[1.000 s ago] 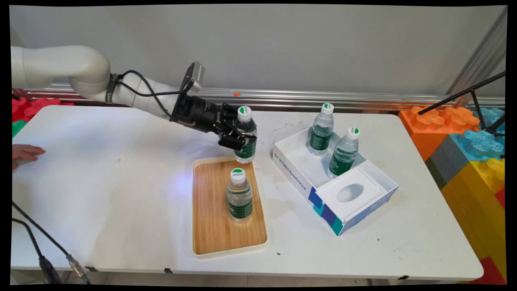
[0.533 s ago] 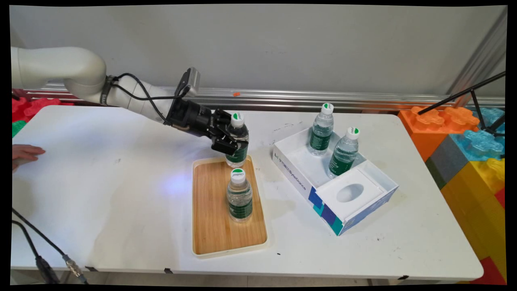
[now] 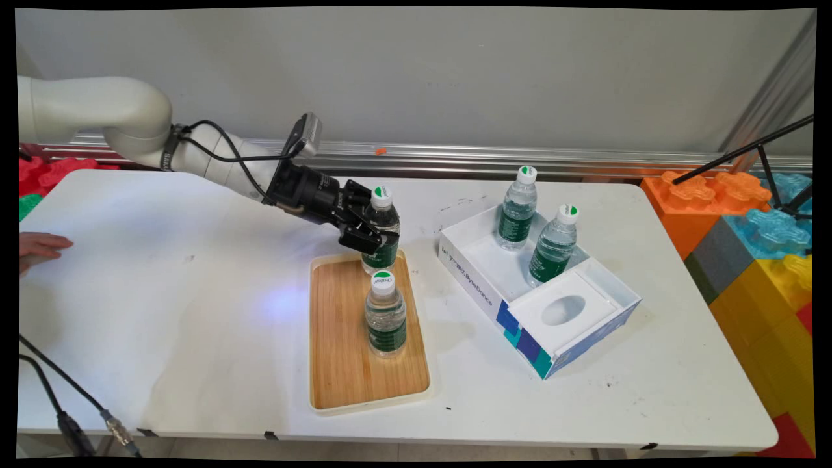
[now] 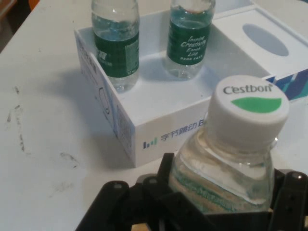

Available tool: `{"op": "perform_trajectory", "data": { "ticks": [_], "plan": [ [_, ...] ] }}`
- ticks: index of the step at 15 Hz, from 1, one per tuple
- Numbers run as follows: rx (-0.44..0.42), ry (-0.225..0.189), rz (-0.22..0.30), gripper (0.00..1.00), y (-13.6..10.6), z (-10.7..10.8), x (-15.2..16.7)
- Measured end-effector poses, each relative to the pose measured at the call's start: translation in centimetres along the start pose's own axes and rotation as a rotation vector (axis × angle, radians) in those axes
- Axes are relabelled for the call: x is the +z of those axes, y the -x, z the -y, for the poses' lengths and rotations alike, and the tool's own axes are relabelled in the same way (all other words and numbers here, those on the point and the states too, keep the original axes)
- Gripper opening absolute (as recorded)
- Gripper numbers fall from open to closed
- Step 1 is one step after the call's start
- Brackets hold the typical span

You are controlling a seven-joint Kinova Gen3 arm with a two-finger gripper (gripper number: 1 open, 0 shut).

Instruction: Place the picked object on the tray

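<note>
**Tool clamped on a water bottle at the tray's far end**

The black two-finger tool (image 3: 370,237) is clenched around the body of a small water bottle (image 3: 381,227), its fingers (image 4: 159,192) pressing the clear plastic on both sides at the green label. The held bottle is transparent and ribbed, filled with water, wrapped in a dark green label band and closed by a white screw cap printed with a green half-disc and the word "Cestbon". It stands nearly upright over the far end of the wooden tray (image 3: 338,364); whether its base touches the tray cannot be told.

The tray is a rounded rectangle with a bamboo-grain floor and a cream rim, lying flat on the white bench (image 3: 195,312). Nearer the camera on the tray, a second bottle (image 3: 385,314) of the same kind stands upright.

To the right of the tray, well apart from it, sits a white cardboard box (image 3: 484,296) with blue and teal printing on its side. Two more bottles (image 3: 517,208) (image 3: 553,245) stand in its open compartment; the other end carries a white insert with an oval hole (image 3: 563,310).
</note>
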Motion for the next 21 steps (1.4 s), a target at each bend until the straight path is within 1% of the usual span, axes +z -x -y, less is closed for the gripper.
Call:
{"op": "perform_trajectory", "data": {
  "ticks": [5,7,14,21],
  "plan": [
    [0.002,-0.032,-0.006,0.00,0.0,0.9,0.0],
    [-0.002,-0.038,-0.003,0.00,0.1,1.1,0.0],
    [-0.029,-0.041,0.010,0.00,0.4,1.4,0.1],
    [-0.056,-0.037,0.011,0.00,0.5,1.5,0.4]
  ]
}}
